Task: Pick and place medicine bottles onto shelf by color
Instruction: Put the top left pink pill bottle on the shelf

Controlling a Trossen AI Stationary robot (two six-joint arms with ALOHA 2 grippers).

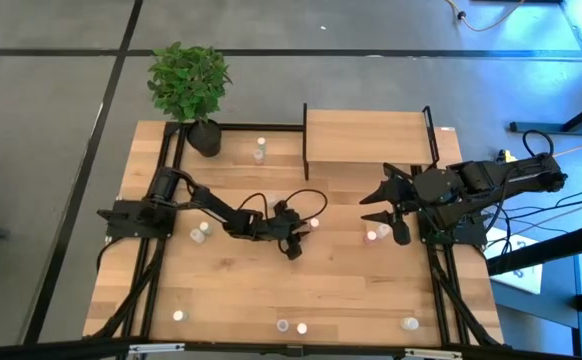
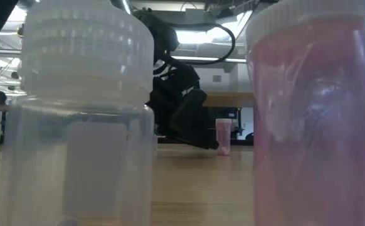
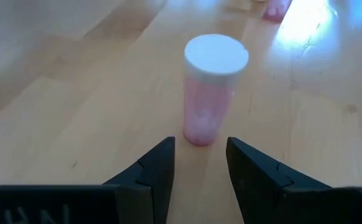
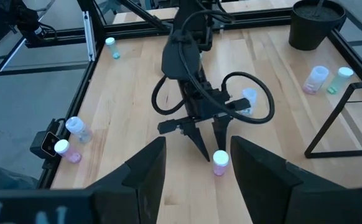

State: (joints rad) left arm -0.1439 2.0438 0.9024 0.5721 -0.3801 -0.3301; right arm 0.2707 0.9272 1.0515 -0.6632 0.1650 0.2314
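A small pink bottle with a white cap (image 3: 213, 87) stands upright on the tabletop near its middle (image 1: 314, 222). My left gripper (image 3: 199, 152) is low over the table and open. Its fingertips stand to either side of the bottle's foot, just short of it, and touch nothing. The low view shows this gripper (image 2: 185, 119) beside the bottle (image 2: 224, 135). My right gripper (image 4: 199, 174) hangs open and high at the table's right (image 1: 381, 212), with nothing between its fingers. The shelf (image 1: 366, 135) stands at the far edge and bears nothing.
A potted plant (image 1: 189, 85) stands at the far left corner. Other bottles are scattered: two by the plant (image 1: 260, 150), one beside the left arm (image 1: 201, 232), two under the right gripper (image 1: 376, 233), and several along the near edge (image 1: 291, 326).
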